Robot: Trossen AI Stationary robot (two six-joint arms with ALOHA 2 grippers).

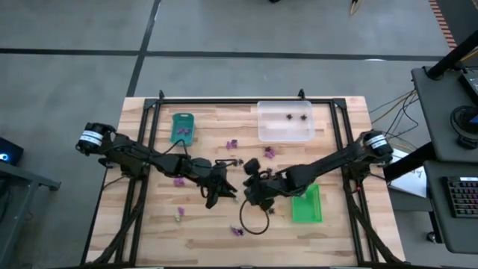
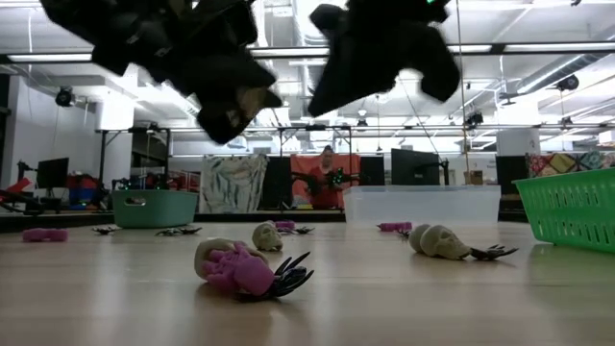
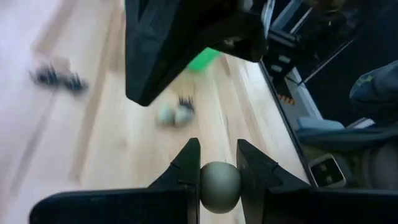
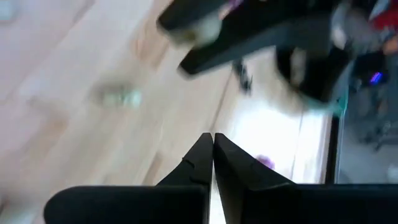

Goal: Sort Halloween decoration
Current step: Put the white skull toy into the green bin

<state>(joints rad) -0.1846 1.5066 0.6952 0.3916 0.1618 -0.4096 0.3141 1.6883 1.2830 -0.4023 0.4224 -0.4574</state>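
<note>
A small cream skull is pinched by the left end effector near the green tray — light, hard, slippery; the right end effector is shut, empty.

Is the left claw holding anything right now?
Yes. The left claw is shut on a pale cream-green trinket, pinched between its fingertips.

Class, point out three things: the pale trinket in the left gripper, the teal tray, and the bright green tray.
pale trinket [image 3: 219, 185], left wrist view, its rounded front between the fingers.
teal tray [image 1: 182, 128], high view, its inner floor.
bright green tray [image 1: 306, 205], high view, its floor.
</note>
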